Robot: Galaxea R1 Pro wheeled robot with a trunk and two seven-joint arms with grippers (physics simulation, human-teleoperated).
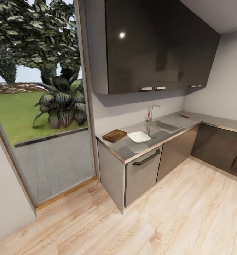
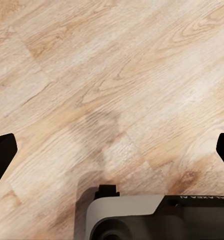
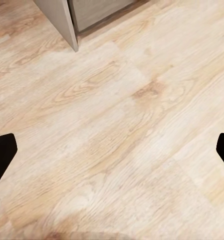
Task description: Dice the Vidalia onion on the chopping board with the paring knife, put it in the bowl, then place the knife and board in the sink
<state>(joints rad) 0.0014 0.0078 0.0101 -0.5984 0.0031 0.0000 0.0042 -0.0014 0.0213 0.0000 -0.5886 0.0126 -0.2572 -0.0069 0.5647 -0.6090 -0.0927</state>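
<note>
Left gripper and right gripper both spread wide, empty, over wooden floor. Chopping board and bowl centre frame on surface; sink right of them; paring knife beyond. Onion unseen. Risk: base clipping the cabinet on approach.

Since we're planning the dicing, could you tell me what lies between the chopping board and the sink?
In the head view, the white bowl sits on the countertop between the chopping board and the sink.

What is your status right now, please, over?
Both grippers open, empty, over wood floor. Board and bowl on counter, knife past sink. Onion not visible. Path clear.
</note>
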